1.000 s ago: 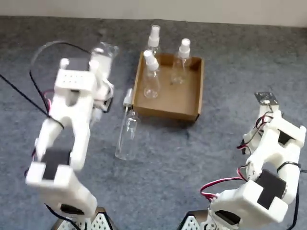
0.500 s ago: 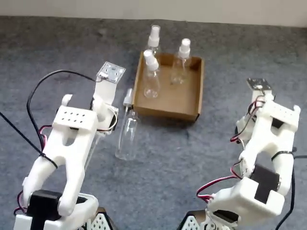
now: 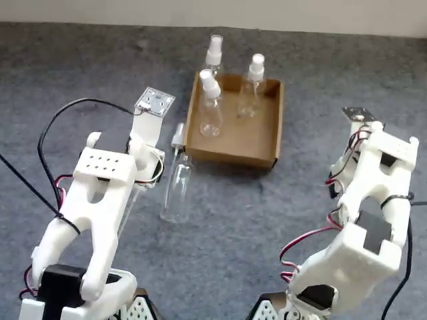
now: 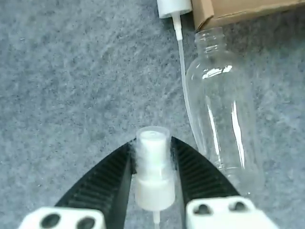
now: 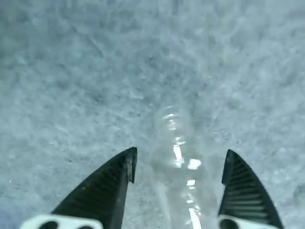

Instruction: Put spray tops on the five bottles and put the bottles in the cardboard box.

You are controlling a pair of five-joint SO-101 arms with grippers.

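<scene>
Risk of slip: left gripper [image 4: 152, 144] pinches a spray top [image 4: 153, 177] by its smooth cap near the cardboard box [image 3: 230, 159], while right gripper [image 5: 181, 152] straddles a clear bottle [image 5: 185, 191], jaws wide (ungripped, may roll on closing).
</scene>
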